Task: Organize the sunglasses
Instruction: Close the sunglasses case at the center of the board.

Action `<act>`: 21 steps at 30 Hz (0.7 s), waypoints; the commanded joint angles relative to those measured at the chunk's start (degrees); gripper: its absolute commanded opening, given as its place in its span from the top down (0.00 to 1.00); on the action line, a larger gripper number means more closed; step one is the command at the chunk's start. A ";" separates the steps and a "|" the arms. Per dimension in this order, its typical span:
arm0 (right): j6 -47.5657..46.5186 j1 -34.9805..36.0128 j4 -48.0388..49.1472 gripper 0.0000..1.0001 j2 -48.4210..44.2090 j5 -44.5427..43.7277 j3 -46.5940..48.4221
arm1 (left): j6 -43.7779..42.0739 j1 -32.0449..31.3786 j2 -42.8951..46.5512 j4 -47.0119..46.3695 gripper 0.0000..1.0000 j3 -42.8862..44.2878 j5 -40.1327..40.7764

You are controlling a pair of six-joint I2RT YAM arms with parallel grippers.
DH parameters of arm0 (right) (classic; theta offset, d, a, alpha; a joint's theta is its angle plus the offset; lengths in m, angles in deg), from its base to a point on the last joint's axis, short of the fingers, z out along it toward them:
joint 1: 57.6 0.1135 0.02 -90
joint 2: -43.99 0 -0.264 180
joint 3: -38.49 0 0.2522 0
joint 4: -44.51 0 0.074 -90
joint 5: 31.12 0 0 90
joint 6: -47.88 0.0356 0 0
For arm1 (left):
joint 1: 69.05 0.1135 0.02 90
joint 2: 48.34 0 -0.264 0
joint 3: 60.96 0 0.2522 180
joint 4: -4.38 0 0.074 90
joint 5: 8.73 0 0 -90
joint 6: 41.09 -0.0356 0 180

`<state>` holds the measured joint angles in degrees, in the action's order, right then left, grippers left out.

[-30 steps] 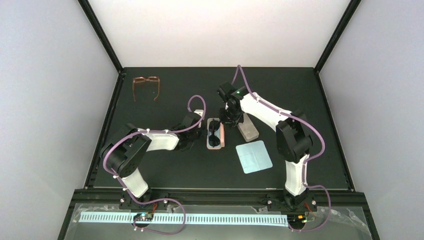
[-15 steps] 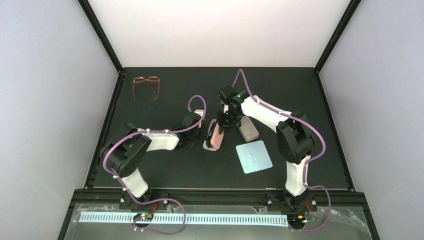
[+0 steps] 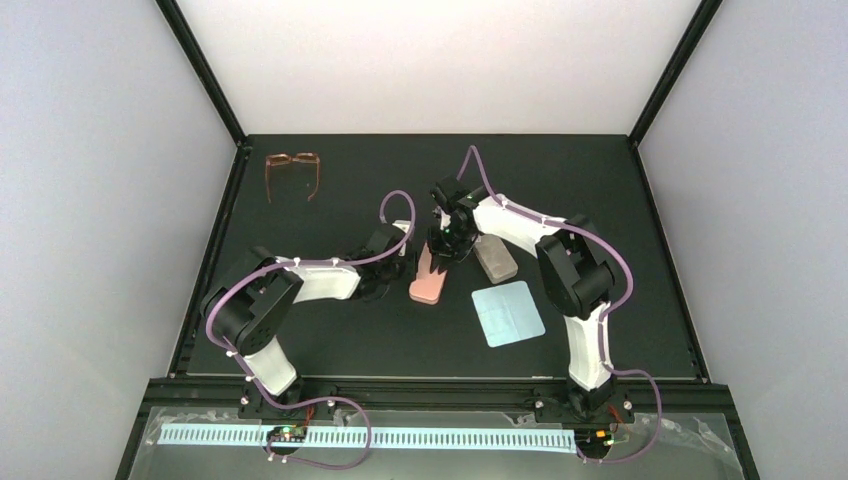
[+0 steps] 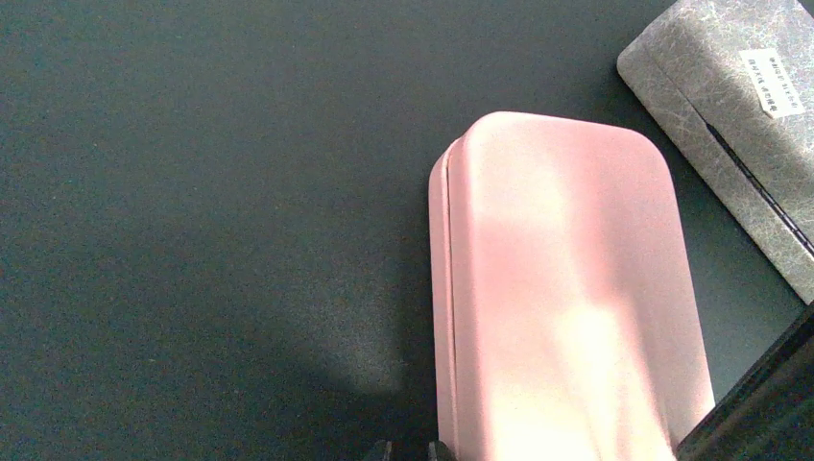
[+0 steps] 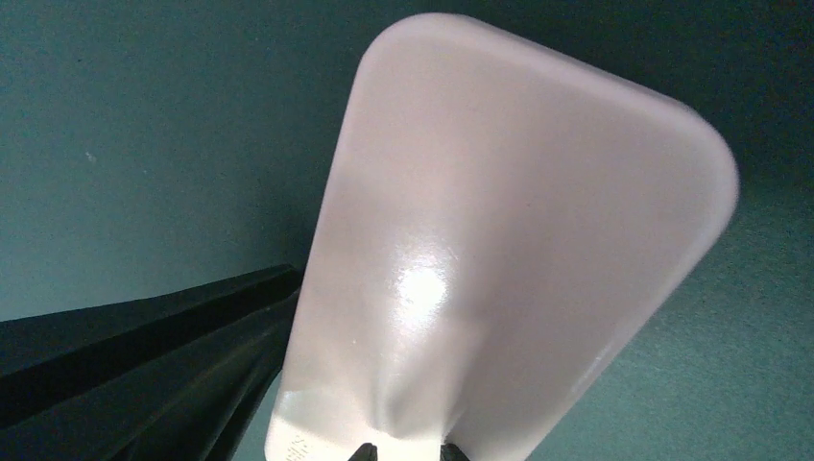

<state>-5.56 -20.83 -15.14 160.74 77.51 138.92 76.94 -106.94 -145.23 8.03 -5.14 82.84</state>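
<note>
Shut pink case (image 3: 428, 277) lying on the dark worktop (image 3: 330, 340), right end effector (image 5: 401, 449) pressing on its far end, left end effector (image 4: 408, 449) sitting nearly closed at its left edge, sunglasses not showing.

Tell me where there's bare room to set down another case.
Free: the mat's right side, past the grey case and cloth; the near strip in front of the pink case; the far middle, right of the amber glasses. Crowded: the centre, with the left gripper and right gripper at the pink case.
</note>
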 commanded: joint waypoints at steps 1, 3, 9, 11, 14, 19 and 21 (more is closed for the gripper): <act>-0.65 0.36 1.32 0.81 0.87 -1.75 -0.71 | -0.25 -0.79 0.83 4.18 0.89 1.58 -0.65; -1.33 0.27 0.90 0.82 0.05 -2.25 -0.78 | -0.85 -0.70 2.46 5.50 0.87 1.52 0.06; -4.52 -0.19 -0.16 0.81 -5.51 -4.58 -0.12 | -1.98 0.29 6.38 16.00 0.78 5.25 1.95; -6.01 -0.30 -0.39 0.80 -8.30 -5.25 0.18 | -2.94 0.32 7.71 20.65 0.73 7.12 3.91; -7.68 -0.34 -0.55 0.78 -12.02 -6.75 -0.15 | -4.36 0.36 12.62 24.42 0.58 7.38 9.00; -9.82 -0.85 -1.16 0.67 -19.23 -10.72 -2.74 | -5.03 0.80 20.31 32.55 0.35 9.35 16.40; -10.30 -1.48 -1.61 0.59 -21.86 -12.09 -3.71 | -5.33 1.38 22.68 35.92 0.30 10.70 17.39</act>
<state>-13.54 -21.16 -15.60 142.90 69.91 137.30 72.96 -106.61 -127.00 34.65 1.66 93.83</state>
